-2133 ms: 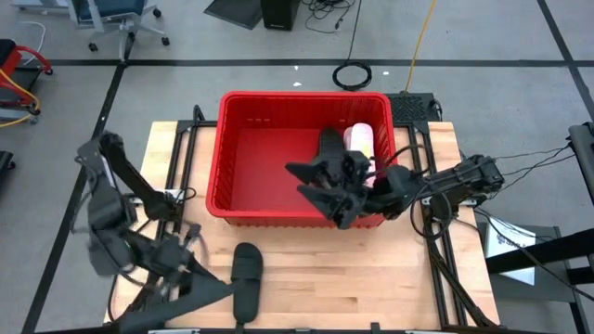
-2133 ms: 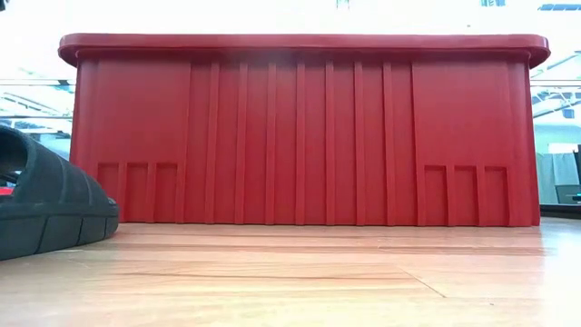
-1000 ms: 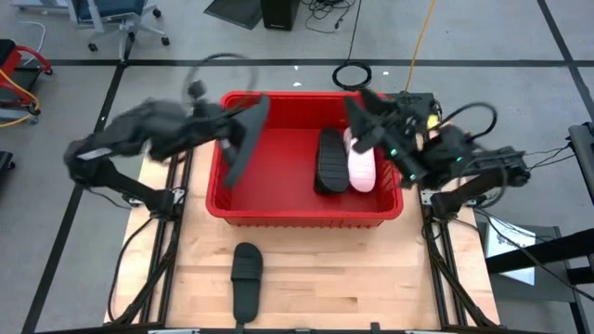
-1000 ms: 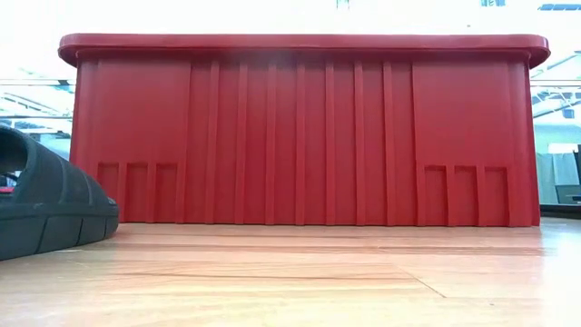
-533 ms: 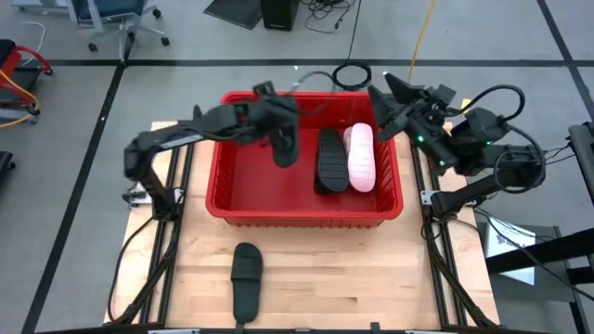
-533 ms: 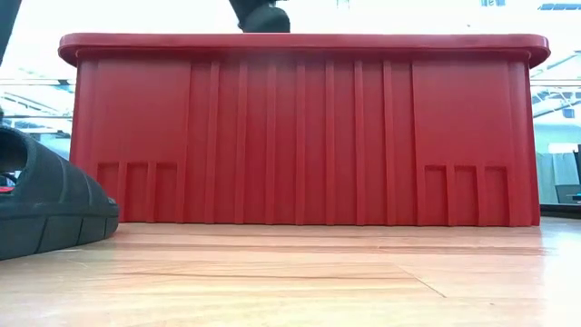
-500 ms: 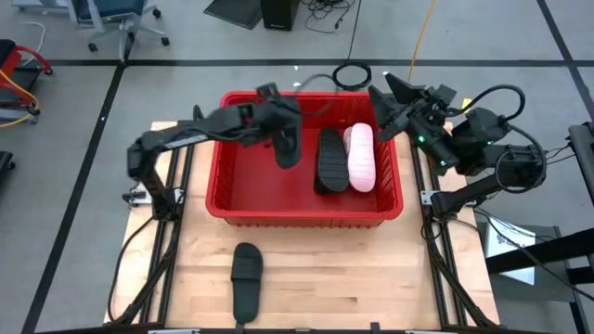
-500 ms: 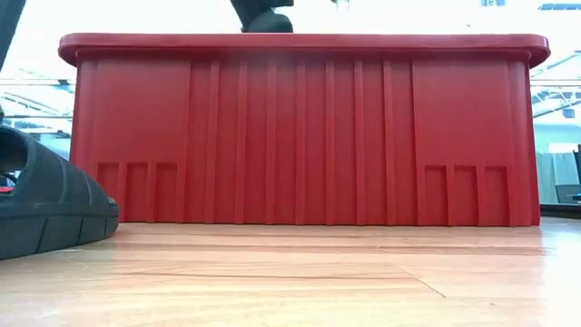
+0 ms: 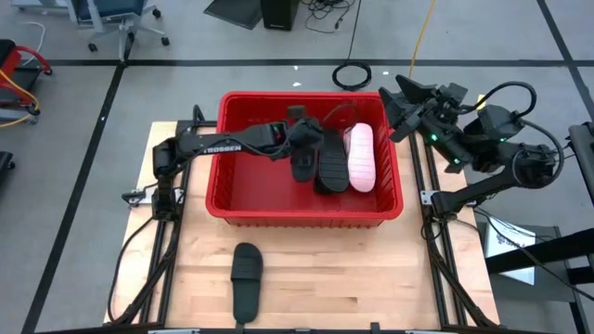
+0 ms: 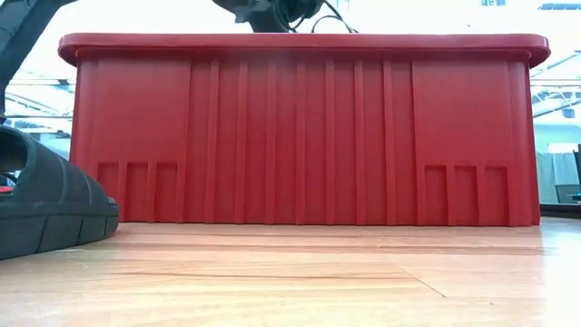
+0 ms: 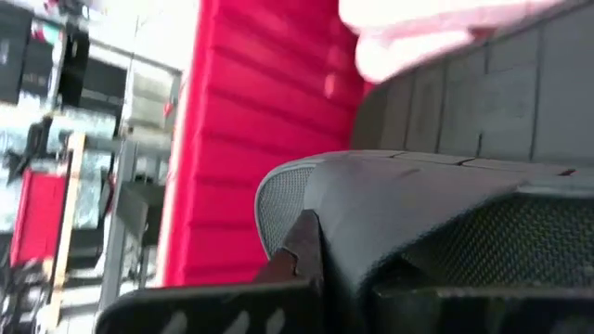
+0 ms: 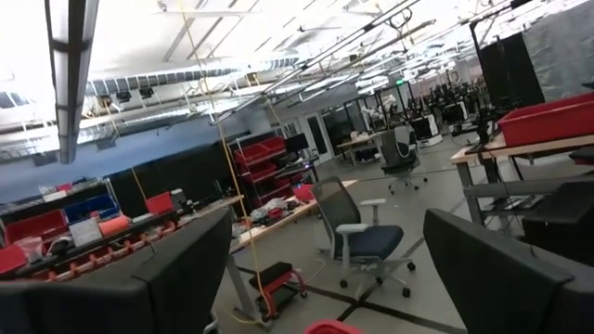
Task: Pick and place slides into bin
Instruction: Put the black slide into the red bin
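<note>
Left claw [image 9: 304, 151] hangs inside the bin [image 9: 229, 199], clamped on 1 black slide [image 9: 303, 160] beside a second black slide [image 9: 329, 163] and a pink slide [image 9: 359, 158]. Right claw [image 9: 397, 102], fingers apart, waits outside. Remaining slide [image 9: 245, 275] lies on the tabletop [image 9: 371, 278]; judged light, flexible; grip its strap.

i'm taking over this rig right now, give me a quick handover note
Left gripper: over the red bin, shut on a black slide.
Right gripper: open, empty, raised past the bin's far right corner.
In the bin: another black slide and a pink slide, side by side.
On the table: one black slide in front of the bin.
Left: release the held slide, then fetch the one on the table.
</note>
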Tool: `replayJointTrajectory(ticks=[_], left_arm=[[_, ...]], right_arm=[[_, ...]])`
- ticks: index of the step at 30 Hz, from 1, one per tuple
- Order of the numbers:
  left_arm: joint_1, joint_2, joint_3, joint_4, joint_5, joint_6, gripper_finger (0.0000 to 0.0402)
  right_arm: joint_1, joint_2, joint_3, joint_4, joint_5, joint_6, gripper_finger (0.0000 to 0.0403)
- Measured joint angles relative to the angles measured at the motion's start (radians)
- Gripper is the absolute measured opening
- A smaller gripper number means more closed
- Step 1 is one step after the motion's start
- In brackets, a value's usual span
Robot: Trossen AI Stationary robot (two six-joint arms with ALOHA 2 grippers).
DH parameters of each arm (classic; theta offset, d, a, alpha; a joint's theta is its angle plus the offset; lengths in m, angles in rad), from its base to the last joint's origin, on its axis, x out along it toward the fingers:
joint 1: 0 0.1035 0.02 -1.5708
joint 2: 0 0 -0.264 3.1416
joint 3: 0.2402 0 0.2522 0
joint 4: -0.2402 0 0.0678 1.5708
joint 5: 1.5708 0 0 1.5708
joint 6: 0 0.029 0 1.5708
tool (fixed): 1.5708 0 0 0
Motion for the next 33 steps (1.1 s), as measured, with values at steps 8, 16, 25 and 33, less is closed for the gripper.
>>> replayJointTrajectory(ticks=[8, 16, 25, 33], left_arm=[[0.038, -0.001, -0.152, 0.085, 0.029, 0.028, 0.0000], [0.074, 0.001, -0.266, 0.261, 0.085, 0.044, 0.0000], [0.089, 0.029, -0.364, 0.329, 0.116, 0.061, 0.0000], [0.097, 0.072, -0.366, 0.425, 0.141, 0.066, 0.0000]], right_arm=[[0.000, -0.016, 0.000, -0.044, 0.000, 0.031, 0.0348], [0.000, -0.016, 0.000, -0.053, 0.059, 0.030, 0.0348], [0.000, -0.016, 0.000, -0.050, 0.077, 0.032, 0.0348], [0.000, -0.011, 0.000, -0.041, 0.077, 0.055, 0.0348]])
